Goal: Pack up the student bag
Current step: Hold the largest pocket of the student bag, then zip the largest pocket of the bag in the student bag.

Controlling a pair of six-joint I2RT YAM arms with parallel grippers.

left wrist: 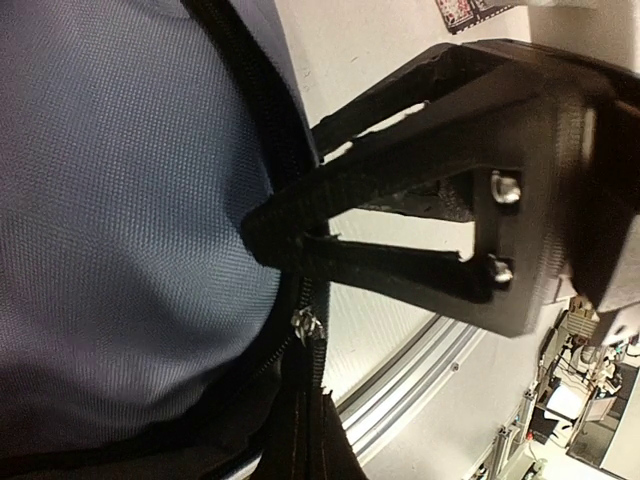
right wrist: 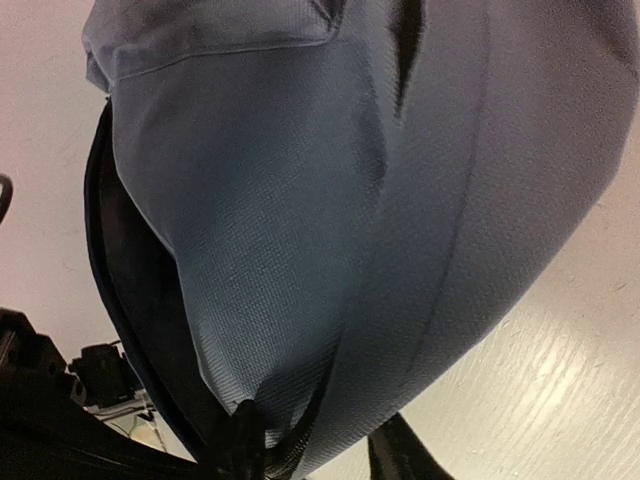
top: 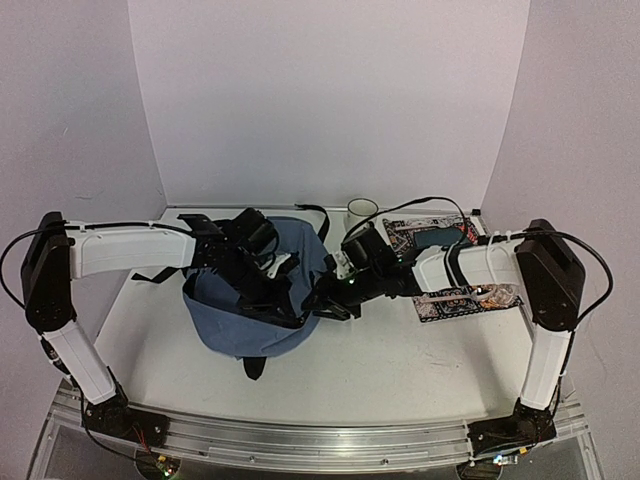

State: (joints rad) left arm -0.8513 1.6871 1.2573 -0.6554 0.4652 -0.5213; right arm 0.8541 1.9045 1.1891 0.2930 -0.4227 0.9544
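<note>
The student bag [top: 245, 325], slate-blue fabric with black zipper trim, lies left of the table's middle. My left gripper [top: 283, 297] reaches over it and is shut on the black zipper edge; in the left wrist view [left wrist: 310, 430] its dark fingers close on the trim just below the metal zipper slider [left wrist: 307, 325]. My right gripper [top: 320, 298] is open around the bag's right edge. The left wrist view shows its fingers [left wrist: 400, 265] at the trim. In the right wrist view [right wrist: 320, 455] blue fabric [right wrist: 350, 200] fills the frame and runs between the fingers, and the dark opening [right wrist: 130, 300] shows at left.
A white cup [top: 361, 210] stands at the back, right of the bag. A patterned flat mat [top: 455, 300] lies under the right arm with a dark item [top: 437, 238] on it. An aluminium rail [top: 320, 440] runs along the near edge. Black straps [top: 254, 367] trail from the bag.
</note>
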